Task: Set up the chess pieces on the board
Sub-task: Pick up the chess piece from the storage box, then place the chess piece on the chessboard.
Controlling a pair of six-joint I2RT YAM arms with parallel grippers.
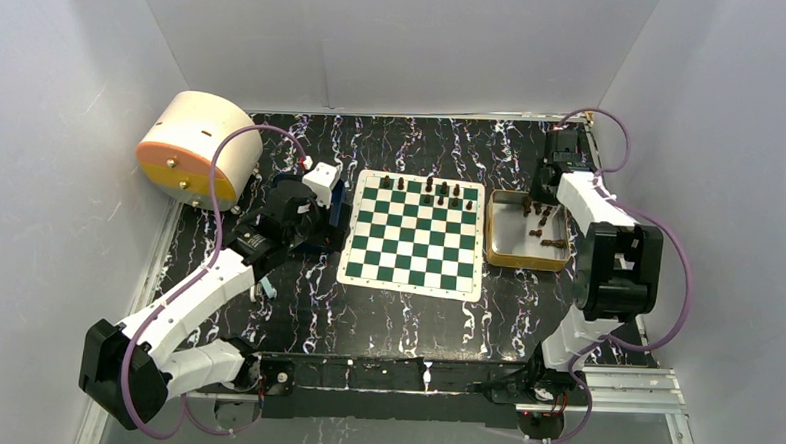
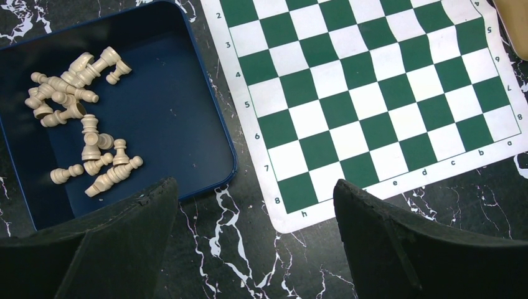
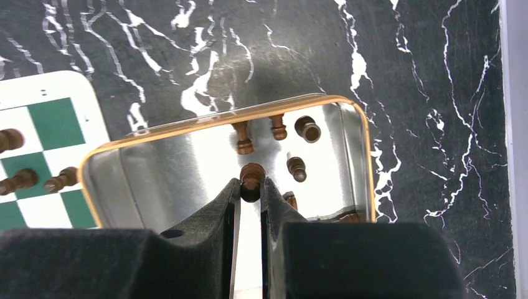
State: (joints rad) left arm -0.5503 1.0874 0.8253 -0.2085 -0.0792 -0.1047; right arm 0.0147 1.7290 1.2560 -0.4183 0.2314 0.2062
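Chess pieces (image 1: 429, 189), dark ones, stand on the far rows of the board (image 1: 413, 253); more lie in the gold tin (image 3: 218, 119) beside it. The right gripper (image 3: 251, 185) is clamped on one dark piece (image 3: 252, 173) inside the tin. The left gripper (image 2: 255, 205) hangs spread wide over the bench (image 2: 249, 261), between the board and a blue tray (image 2: 174, 106) of pale pieces (image 2: 81, 124).

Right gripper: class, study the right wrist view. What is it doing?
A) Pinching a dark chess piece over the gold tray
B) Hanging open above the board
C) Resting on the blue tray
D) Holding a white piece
A: the right gripper has its fingers closed on a dark piece, with the gold tray beneath it.
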